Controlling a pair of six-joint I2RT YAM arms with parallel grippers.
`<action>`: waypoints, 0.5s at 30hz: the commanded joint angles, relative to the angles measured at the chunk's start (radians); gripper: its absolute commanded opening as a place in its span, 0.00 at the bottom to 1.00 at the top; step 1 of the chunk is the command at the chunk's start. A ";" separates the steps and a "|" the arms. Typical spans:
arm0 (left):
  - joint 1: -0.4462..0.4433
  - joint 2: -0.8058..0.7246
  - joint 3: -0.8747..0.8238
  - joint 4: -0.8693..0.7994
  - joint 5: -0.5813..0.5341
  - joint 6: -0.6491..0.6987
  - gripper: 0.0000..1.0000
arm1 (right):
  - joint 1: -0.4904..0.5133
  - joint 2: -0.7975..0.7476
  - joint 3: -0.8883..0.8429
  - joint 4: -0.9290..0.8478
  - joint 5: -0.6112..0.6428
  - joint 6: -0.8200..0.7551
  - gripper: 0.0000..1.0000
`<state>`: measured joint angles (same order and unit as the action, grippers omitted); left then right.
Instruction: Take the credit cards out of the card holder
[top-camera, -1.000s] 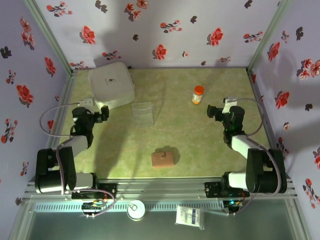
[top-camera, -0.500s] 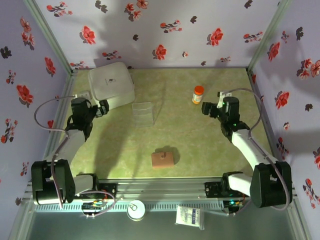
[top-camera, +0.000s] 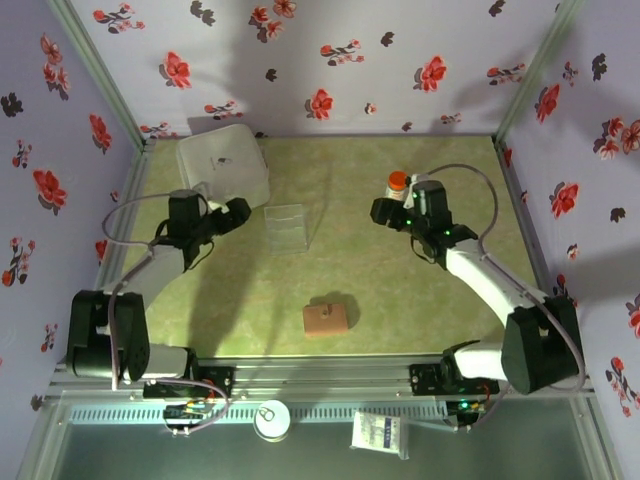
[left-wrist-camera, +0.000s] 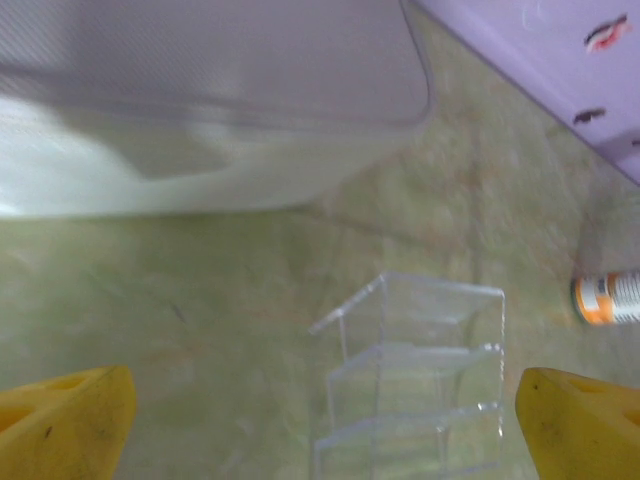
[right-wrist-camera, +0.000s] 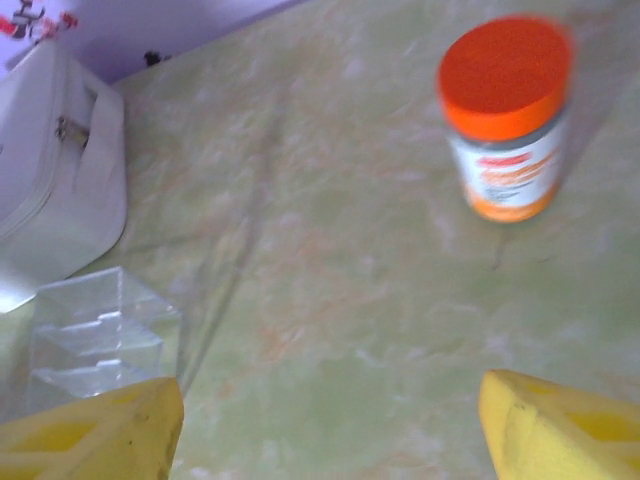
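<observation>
The card holder (top-camera: 326, 319) is a small tan wallet lying closed on the green table near the front edge, with neither gripper close to it. The credit cards are hidden. My left gripper (top-camera: 238, 210) hovers just left of a clear plastic box (top-camera: 287, 226). Its yellow fingertips (left-wrist-camera: 60, 420) stand far apart around bare table, so the left gripper (left-wrist-camera: 320, 430) is open and empty. My right gripper (top-camera: 380, 212) hangs right of that box, beside the orange-capped bottle (top-camera: 397, 181). In its wrist view the right gripper (right-wrist-camera: 325, 430) is open, with nothing between its fingertips (right-wrist-camera: 560, 425).
A big white square container (top-camera: 222, 165) sits at the back left, close behind my left arm. The clear box (left-wrist-camera: 420, 380) and white container (left-wrist-camera: 200, 100) lie ahead of my left gripper. The bottle (right-wrist-camera: 505, 115) stands upright ahead of the right one. Floral walls enclose the table.
Both arms have swung inward toward the middle of the table. The left gripper moved right toward the clear box, and the right gripper moved left past the bottle.
</observation>
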<state>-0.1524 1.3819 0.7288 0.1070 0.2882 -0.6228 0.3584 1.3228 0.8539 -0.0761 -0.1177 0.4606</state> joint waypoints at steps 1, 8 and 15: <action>-0.047 0.050 0.033 0.060 0.057 -0.080 0.97 | 0.049 0.058 0.054 0.016 -0.057 0.080 0.76; -0.113 0.162 0.040 0.163 0.099 -0.160 0.94 | 0.102 0.119 0.062 0.048 -0.063 0.111 0.75; -0.146 0.241 0.067 0.216 0.106 -0.190 0.92 | 0.108 0.103 0.069 0.015 -0.057 0.096 0.76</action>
<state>-0.2897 1.6009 0.7578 0.2623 0.3721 -0.7807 0.4595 1.4380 0.8906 -0.0654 -0.1696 0.5510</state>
